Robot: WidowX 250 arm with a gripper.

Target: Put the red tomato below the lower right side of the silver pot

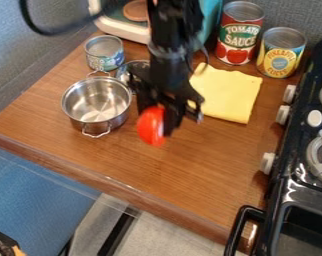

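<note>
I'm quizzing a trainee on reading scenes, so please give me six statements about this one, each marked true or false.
1. The tool holds the tomato. True.
2. The cloth lies between the pot and the stove. True.
3. The pot stands on the stove. False: it stands on the counter.
4. The red can stands left of the yellow can. True.
5. The tomato is in the pot. False: it is to the pot's right.
6. A lid covers the pot. False: its top is open.
</note>
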